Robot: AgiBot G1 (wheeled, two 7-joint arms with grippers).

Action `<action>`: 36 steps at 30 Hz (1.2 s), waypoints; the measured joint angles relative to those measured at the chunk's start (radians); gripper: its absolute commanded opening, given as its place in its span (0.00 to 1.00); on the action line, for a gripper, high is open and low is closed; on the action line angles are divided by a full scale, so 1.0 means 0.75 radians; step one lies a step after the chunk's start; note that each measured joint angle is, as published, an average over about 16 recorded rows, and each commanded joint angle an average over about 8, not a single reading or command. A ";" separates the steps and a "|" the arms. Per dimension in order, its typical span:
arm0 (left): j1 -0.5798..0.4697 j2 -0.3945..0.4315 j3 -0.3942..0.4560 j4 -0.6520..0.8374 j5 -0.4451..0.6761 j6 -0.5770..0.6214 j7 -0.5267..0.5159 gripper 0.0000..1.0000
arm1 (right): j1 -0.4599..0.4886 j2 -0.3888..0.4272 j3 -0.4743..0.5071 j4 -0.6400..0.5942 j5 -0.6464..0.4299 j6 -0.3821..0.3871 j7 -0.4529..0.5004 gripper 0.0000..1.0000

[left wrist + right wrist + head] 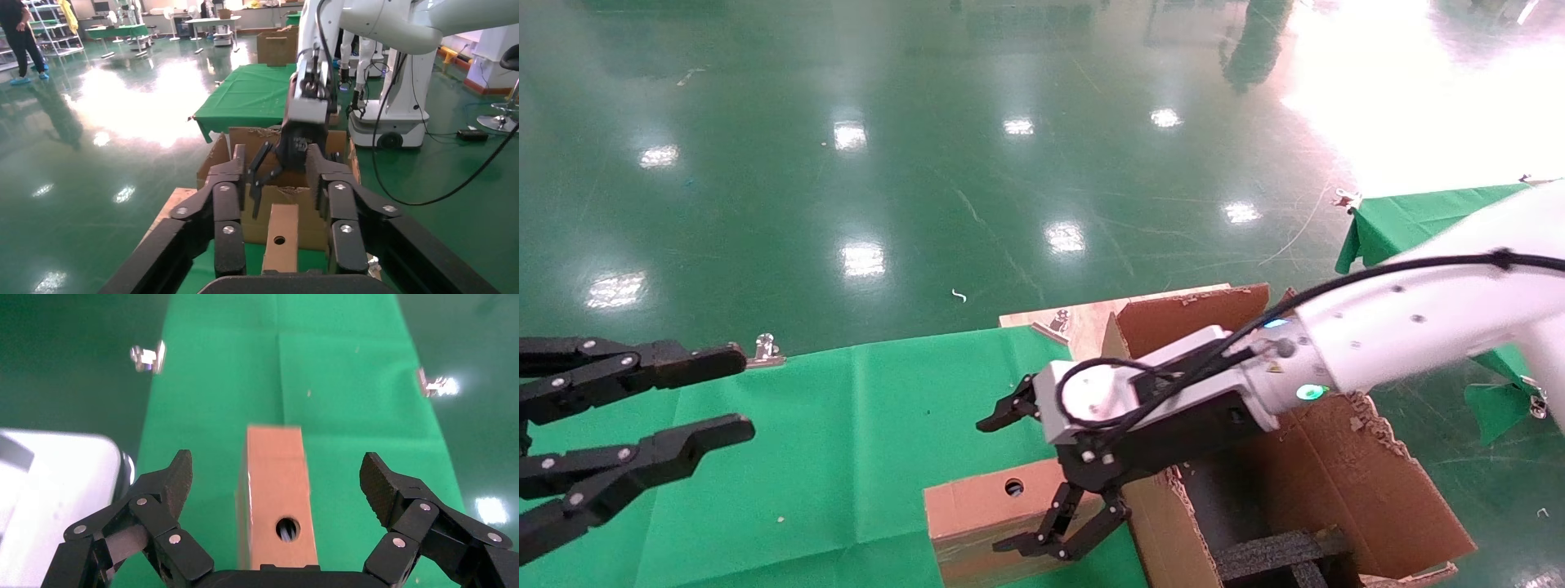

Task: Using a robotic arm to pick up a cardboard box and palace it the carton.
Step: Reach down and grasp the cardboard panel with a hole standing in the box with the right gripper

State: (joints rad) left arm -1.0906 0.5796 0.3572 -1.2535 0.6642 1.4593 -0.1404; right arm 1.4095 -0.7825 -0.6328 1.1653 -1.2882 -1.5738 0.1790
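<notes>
We see a surface [829, 457] draped in green cloth; on it, near its right end, lies the cardboard box [985, 514], just beside the carton [1336, 474].

We see the cardboard box [989, 510] on the green cloth [846, 457], its left side facing open cloth. Just to its right the carton [1344, 482] rises, and the carton's near flap [1164, 531] crowds that side. Our right gripper [1042, 474] hangs spread above the cardboard box, one finger on either side of it. Our left gripper [682, 400] sits well apart, left of the box.
</notes>
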 measured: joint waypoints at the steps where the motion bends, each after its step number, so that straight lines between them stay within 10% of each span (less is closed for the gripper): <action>1: 0.000 0.000 0.000 0.000 0.000 0.000 0.000 0.00 | 0.013 -0.013 -0.021 -0.013 -0.019 0.000 -0.007 1.00; 17: 0.000 0.000 0.000 0.000 0.000 0.000 0.000 0.00 | 0.192 -0.200 -0.314 -0.155 -0.278 0.005 -0.122 1.00; 22: 0.000 0.000 0.000 0.000 0.000 0.000 0.000 0.48 | 0.231 -0.239 -0.377 -0.166 -0.329 0.008 -0.144 1.00; 26: 0.000 0.000 0.000 0.000 0.000 0.000 0.000 0.95 | 0.252 -0.261 -0.410 -0.172 -0.348 0.010 -0.156 0.56; 30: 0.000 0.000 0.000 0.000 0.000 0.000 0.000 1.00 | 0.262 -0.273 -0.428 -0.178 -0.351 0.011 -0.162 0.06; 36: 0.000 0.000 0.000 0.000 0.000 -0.001 0.000 1.00 | 0.267 -0.278 -0.438 -0.182 -0.354 0.011 -0.167 0.00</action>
State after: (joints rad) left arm -1.0904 0.5795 0.3573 -1.2533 0.6638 1.4589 -0.1403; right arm 1.6100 -0.9911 -0.9611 1.0288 -1.5537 -1.5654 0.0539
